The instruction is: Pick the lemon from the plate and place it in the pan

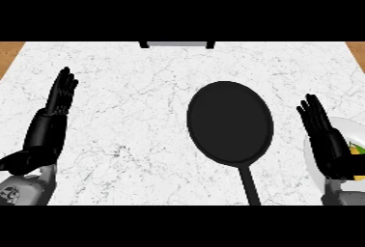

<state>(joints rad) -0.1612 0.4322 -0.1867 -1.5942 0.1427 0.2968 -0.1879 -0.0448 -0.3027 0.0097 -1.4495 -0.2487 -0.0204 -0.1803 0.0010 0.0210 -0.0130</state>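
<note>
Reaching was the step in hand: the right hand (pixel 329 144), fingers straight, stood before the lemon (pixel 357 148) (mostly hidden) on the plate (pixel 341 126); next, curl round it, then carry left to the pan (pixel 230 121).

Counts: 1 pan (pixel 230 123), 1 plate (pixel 351 129), 1 lemon (pixel 357 148), 2 hands – left (pixel 49 126) & right (pixel 329 143).

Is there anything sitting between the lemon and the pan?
Yes, the open right hand shows between them. The lemon lies on the plate at the right edge, partly hidden by the open right hand. Bare counter separates the plate from the pan beside it.
</note>
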